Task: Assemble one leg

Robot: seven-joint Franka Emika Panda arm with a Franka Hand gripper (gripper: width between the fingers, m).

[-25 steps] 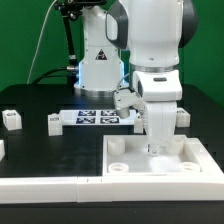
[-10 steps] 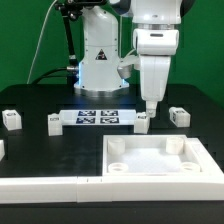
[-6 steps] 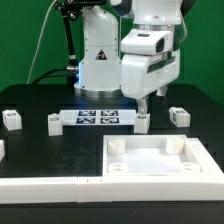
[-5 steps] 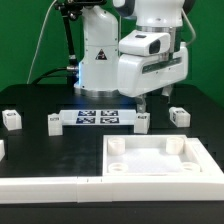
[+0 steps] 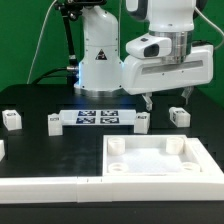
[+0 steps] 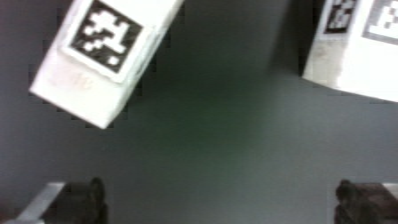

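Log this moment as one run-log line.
fingers: open, empty, above table | leg by marker board: on table, free | other nearby leg: on table, free

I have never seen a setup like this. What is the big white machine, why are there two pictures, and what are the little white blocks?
The white machine is a robot arm. At its end sits a gripper, two fingers that pinch things. One picture comes from a camera standing off the arm. The other, blurrier one comes from a camera on the wrist, and it shows the fingertips. On the black table lie small white legs with checkered tags, a flat marker board carrying several tags, and a big square panel with corner holes. The gripper is open and holds nothing; it hangs above two of the legs.
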